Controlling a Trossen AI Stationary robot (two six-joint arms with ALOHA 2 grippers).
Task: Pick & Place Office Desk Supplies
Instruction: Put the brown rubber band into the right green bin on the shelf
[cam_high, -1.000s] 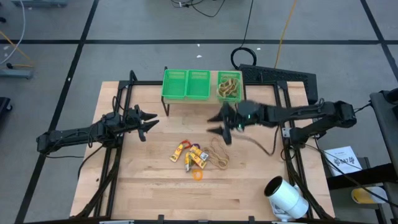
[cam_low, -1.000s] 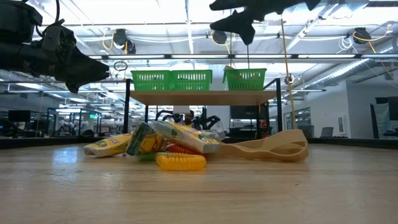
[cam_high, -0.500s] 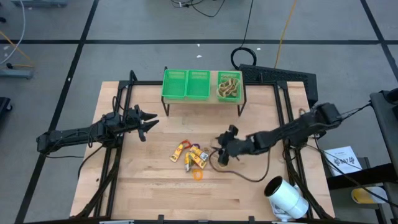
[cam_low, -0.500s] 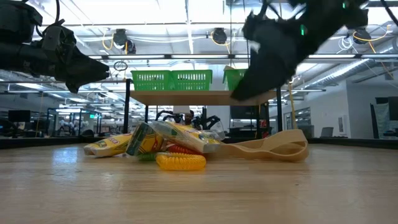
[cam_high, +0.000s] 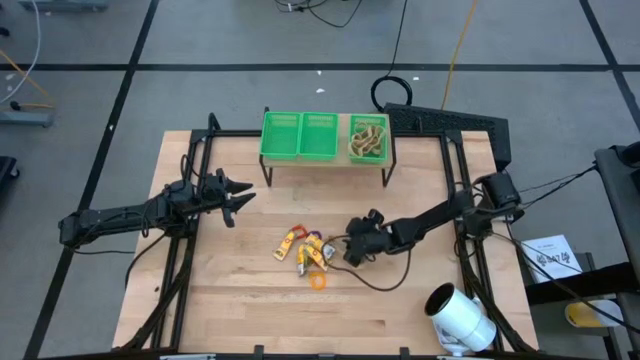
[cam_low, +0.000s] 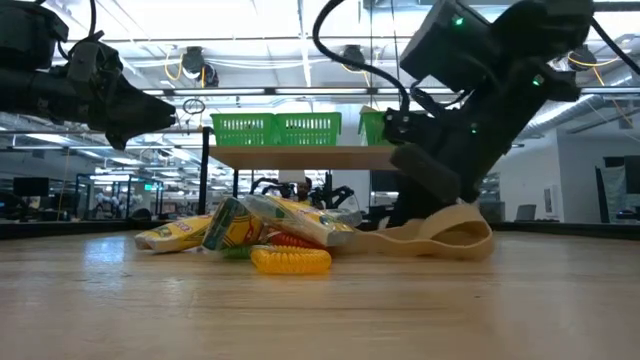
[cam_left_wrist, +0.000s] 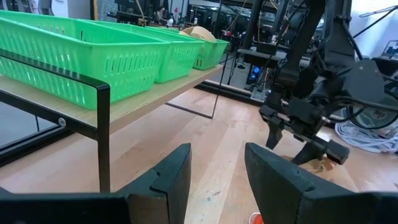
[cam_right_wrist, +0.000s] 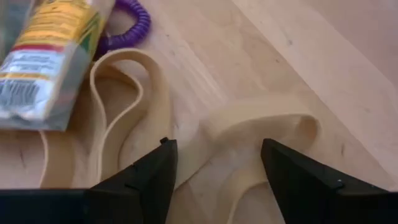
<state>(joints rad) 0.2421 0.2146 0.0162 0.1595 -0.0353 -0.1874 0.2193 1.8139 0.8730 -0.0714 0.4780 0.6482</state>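
A second ago our right pincer (cam_high: 352, 250) hung high beside the green baskets (cam_high: 323, 137) on the raised shelf; now it has swung forward and dropped to the table (cam_high: 240, 300), right at the heap of rubber bands (cam_high: 347, 252). We read this as one delivery finished, since tan loops already sit in the rightmost basket (cam_high: 368, 139), and a fresh pick starting. In the right wrist view its two dark fingers (cam_right_wrist: 149, 177) stand spread, one on either side of a fold of a broad tan band (cam_right_wrist: 261, 130) lying flat on the wood, with nothing pinched yet; they have widened slightly over the last second. The bands sprawl as limp, flattened loops just right of the little pile of supplies, where yellow crayon packs (cam_high: 292, 241), a purple coil (cam_right_wrist: 127, 28) and an orange ring (cam_high: 318, 281) cluster near the table's middle. From the low view the bands' long axis seems to run roughly side to side across the table, the far loop end (cam_low: 465, 235) pointing toward the right arm's side, though from above they are too tangled to fix exactly. The crayon packs lie flat with their long axes pointing different ways, only the left one angled from the front-left toward the back-right. Our left pincer (cam_high: 235, 197) has not moved: it waits, raised, over the left part of the table, its fingers (cam_left_wrist: 168, 177) apart and empty
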